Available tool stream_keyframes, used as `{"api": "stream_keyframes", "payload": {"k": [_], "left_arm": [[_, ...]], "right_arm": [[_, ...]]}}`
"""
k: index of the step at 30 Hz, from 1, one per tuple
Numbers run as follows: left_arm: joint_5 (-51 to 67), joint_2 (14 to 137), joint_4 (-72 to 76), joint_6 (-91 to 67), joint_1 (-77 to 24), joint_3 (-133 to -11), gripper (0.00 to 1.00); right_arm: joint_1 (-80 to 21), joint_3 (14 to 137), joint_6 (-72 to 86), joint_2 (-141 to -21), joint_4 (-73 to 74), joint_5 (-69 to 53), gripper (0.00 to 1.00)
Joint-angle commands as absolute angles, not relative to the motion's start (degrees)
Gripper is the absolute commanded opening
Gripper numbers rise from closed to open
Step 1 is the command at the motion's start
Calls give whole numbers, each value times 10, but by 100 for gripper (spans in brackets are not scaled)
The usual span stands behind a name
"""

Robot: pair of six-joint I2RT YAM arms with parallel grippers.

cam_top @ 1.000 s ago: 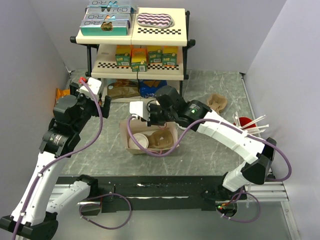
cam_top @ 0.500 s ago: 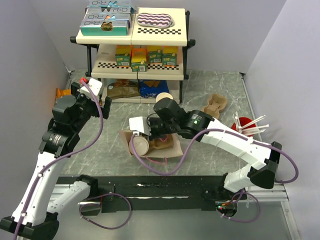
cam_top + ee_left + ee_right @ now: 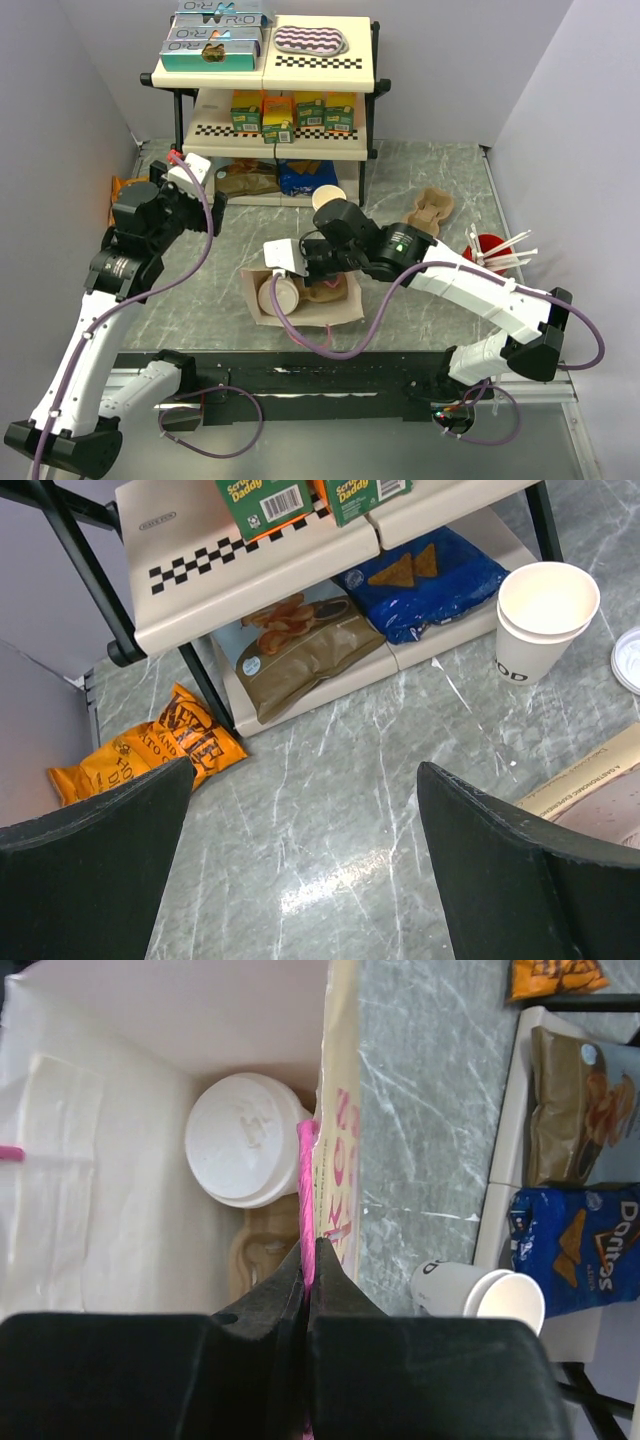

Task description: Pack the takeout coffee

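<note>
The takeout coffee (image 3: 245, 1140), a cream cup with a round white lid, sits inside a white-lined paper bag (image 3: 120, 1050) next to a brown cardboard carrier (image 3: 262, 1250). From above, the coffee (image 3: 275, 295) shows in the tilted bag (image 3: 330, 312) at the table's middle. My right gripper (image 3: 309, 1245) is shut on the bag's pink handle (image 3: 306, 1160) at the bag's rim. My left gripper (image 3: 305, 780) hangs open over bare table in front of the shelf, with nothing between its fingers; in the top view the left gripper (image 3: 195, 185) is at the left.
A stack of lidless cups (image 3: 545, 615) stands by the shelf (image 3: 265, 70), with a loose white lid (image 3: 630, 660) beside it. Snack bags lie under the shelf, and an orange chip bag (image 3: 150, 750) to the left. A red cup with straws (image 3: 488, 248) and a carrier (image 3: 432, 207) are at the right.
My right gripper has pulled the bag by its handle toward the near edge, tilting it. The left arm has barely moved, still open.
</note>
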State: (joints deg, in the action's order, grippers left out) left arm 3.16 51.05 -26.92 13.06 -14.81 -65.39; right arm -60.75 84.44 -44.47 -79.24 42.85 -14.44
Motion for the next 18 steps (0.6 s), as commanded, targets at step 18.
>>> {"api": "stream_keyframes", "payload": {"k": [18], "left_arm": [[431, 557, -546, 305, -105, -811, 99]], "right_arm": [[-470, 990, -376, -917, 498, -242, 0]]}}
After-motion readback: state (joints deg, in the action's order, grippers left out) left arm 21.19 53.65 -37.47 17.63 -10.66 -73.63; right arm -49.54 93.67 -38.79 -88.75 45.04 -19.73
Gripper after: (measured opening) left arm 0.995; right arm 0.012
